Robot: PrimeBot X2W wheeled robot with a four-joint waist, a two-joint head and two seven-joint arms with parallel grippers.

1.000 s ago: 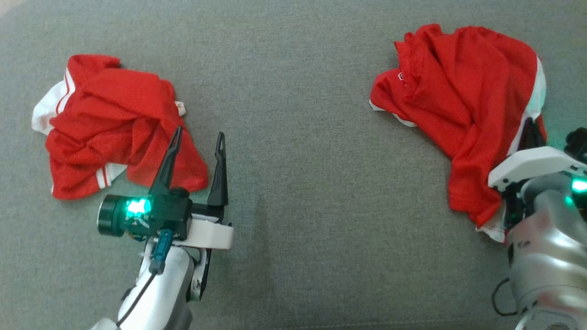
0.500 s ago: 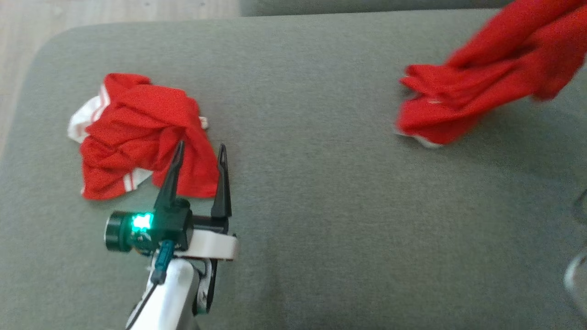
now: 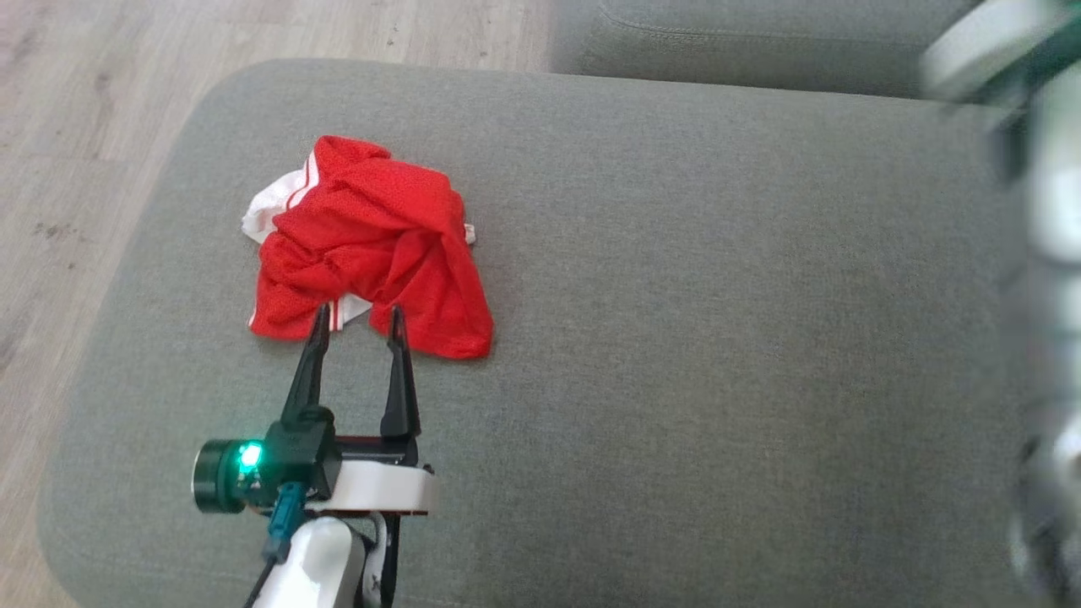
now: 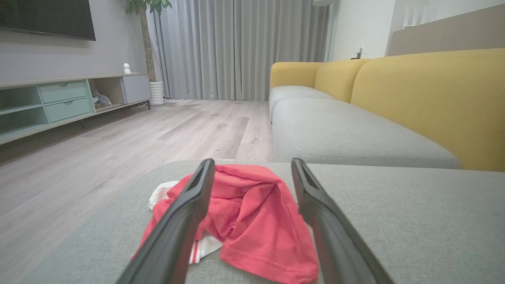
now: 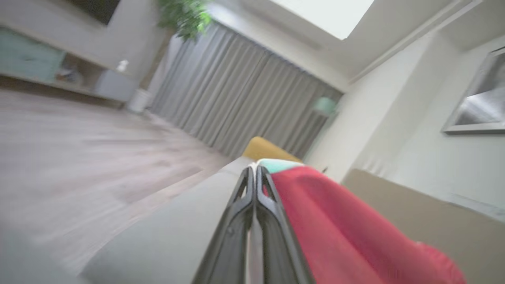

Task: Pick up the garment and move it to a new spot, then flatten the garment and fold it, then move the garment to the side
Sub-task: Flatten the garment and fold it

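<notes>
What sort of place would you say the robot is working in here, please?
Most likely a home living room: a yellow-backed sofa, a television above a low cabinet, and long grey curtains.

Crumpled red mesh garment (image 3: 372, 245) with white striped trim, heaped far left on the grey cushion (image 3: 676, 338), second red garment (image 5: 335, 225) held aloft, right

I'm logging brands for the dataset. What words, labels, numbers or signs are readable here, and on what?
No text can be read.
White tag on the lying garment: too small to read.
Held garment: no print in view.
Wall picture: blurred.
</notes>
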